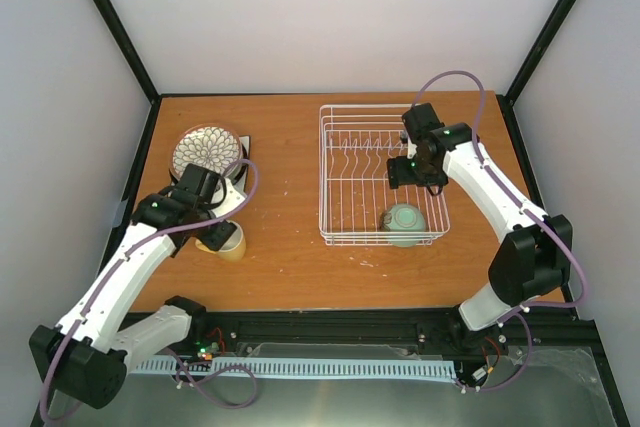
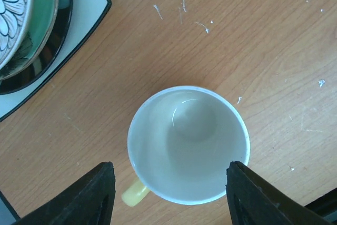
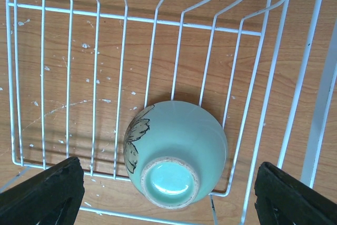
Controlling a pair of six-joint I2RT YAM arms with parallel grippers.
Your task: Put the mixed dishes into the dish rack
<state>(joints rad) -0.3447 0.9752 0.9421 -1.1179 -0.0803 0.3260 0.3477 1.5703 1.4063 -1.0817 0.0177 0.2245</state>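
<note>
There was one wire rack [image 1: 322,172] just right of the middle of the table [image 1: 290,257], and one green bowl [image 1: 405,224] in it. One yellow mug [image 1: 228,240] stood near the left edge. One stack of plates [image 1: 207,152] lay by the far left corner. Four could be told apart: one flowered plate [image 2: 13,3], one green plate [image 2: 45,19], one dark-rimmed plate [image 2: 59,39] and one square plate [image 2: 84,9].

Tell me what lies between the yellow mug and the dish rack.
Nothing but bare wood tabletop separates mug and rack, seen in the top view.

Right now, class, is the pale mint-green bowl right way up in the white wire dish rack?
No, the bowl has its foot ring up.
</note>
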